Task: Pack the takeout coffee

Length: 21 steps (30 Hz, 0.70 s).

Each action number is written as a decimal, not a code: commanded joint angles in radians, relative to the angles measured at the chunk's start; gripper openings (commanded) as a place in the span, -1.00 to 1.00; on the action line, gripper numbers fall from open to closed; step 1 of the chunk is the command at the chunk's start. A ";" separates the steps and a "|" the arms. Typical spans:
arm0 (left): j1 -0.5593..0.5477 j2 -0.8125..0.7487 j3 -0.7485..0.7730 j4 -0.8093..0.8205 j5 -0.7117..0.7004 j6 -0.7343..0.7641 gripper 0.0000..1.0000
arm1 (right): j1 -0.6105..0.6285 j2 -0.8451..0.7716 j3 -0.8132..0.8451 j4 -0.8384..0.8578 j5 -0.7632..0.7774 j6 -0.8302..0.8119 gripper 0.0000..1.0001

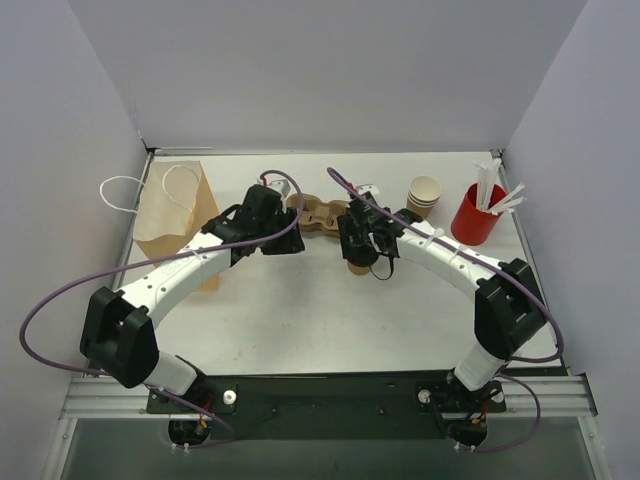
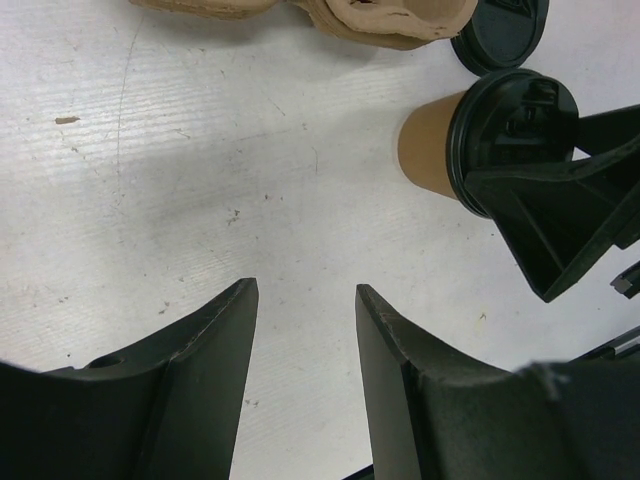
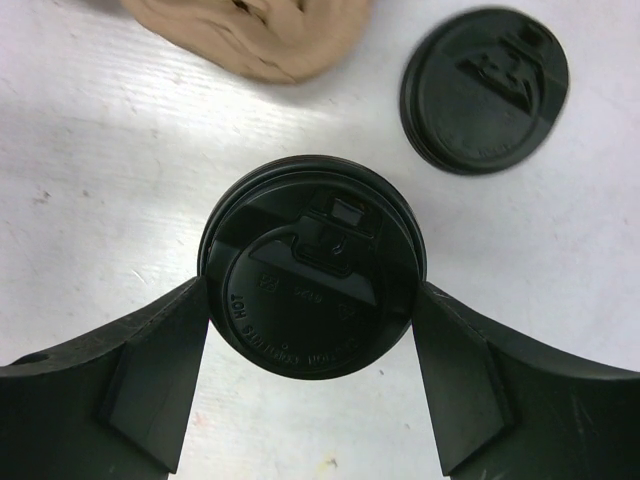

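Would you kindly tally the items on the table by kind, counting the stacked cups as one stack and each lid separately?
Paper bag: 1
Pulp cup carrier: 1
Red cup of straws: 1
Stack of kraft cups: 1
Lidded takeout coffee: 1
Black lids: 2, one on the coffee, one loose
Total: 7

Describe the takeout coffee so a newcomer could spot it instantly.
Start at the brown pulp carrier at the table's middle back. Just in front of it, between the fingers of the right pincer, stands the takeout coffee: the only tan cup wearing a black lid, unlike the bare stacked cups.
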 commanded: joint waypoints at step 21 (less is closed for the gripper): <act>0.006 -0.133 -0.018 0.034 0.049 0.057 0.09 | -0.401 -0.466 -0.356 -0.240 0.163 0.241 0.05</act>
